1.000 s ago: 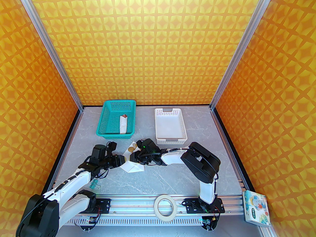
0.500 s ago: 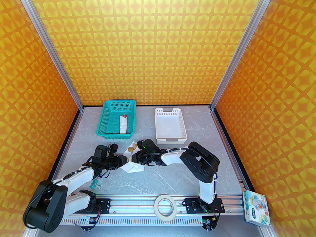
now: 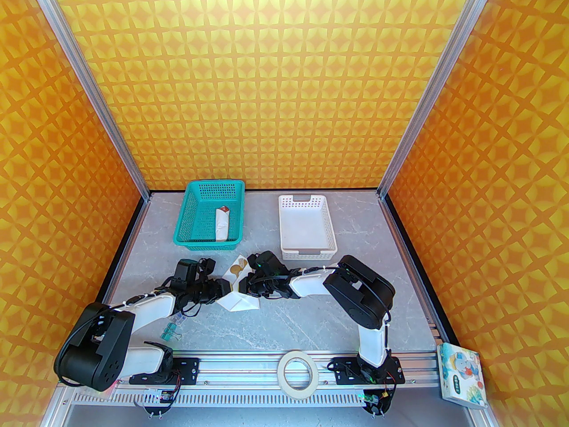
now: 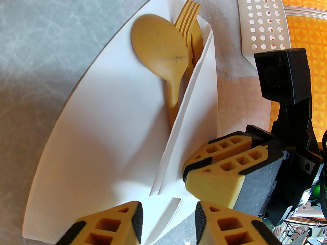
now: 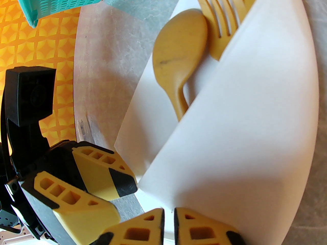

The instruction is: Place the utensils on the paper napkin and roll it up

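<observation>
Backdrop: orange patterned walls on three sides, with a grey marbled tabletop underneath.
Far left: a teal basket sits at the back with a white roll lying in it. It's not part of the action right now.
Left hand: the fingers are partly spread. The near corner of the paper napkin sits in the gap, but they aren't clamped on it, so nothing is really held.
Napkin: it's mid-tabletop between the two hands, flat on its left side, with one flap folded over from the right.
Utensils: the spoon and fork lie side by side on the sheet. Their heads poke out the far end and the handles are tucked under the flap.
Right hand: the fingers are nearly together and look pinched on the lower edge of that flap.
Far right: the white basket is just beyond the right hand.
What changed: over the last second the right hand went from fairly spread to pinched. The left arm's elbow swung inward and its hand edged up to the napkin's corner.
What that means: placing looks done and the first fold is in, so this is probably the start of the roll proper.
Top vs wrists: from above, the hands cover most of the sheet, leaving a white wedge and tan heads. The wrist cameras add the flap over the handles and how far apart each pair of fingers is.
</observation>
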